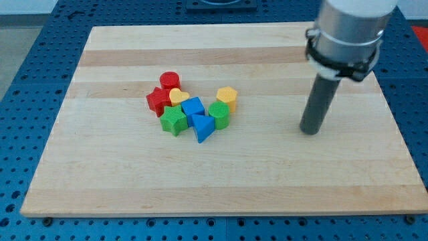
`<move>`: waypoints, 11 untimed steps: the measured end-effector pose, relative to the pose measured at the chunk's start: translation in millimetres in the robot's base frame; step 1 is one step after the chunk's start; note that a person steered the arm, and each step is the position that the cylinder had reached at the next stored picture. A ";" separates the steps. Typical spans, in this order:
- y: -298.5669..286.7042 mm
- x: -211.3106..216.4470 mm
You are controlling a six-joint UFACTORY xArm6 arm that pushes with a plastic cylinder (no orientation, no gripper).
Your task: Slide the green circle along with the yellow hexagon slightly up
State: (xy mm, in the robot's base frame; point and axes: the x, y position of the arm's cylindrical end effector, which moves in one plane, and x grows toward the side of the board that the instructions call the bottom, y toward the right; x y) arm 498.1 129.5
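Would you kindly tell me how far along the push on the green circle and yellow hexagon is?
Nothing looks done: the green circle and yellow hexagon sit together in the cluster. In hand: my tip stands well to their right, touching no block. Left: getting below the pair, then pushing up.

The pale wooden board (267, 181) shows lengthwise grain stripes and lies on a blue perforated table (27, 40). Blocks: red cylinder (169, 80), red star (158, 100), yellow heart (178, 96), yellow hexagon (227, 96), green circle (219, 114), green star (173, 121), blue cube (193, 108), blue triangle (203, 127). My tip (309, 130) is dark grey.
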 end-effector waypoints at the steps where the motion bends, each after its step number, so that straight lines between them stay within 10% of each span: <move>1: -41.8 27.6; 3: -123.5 23.3; 11: -120.5 -38.5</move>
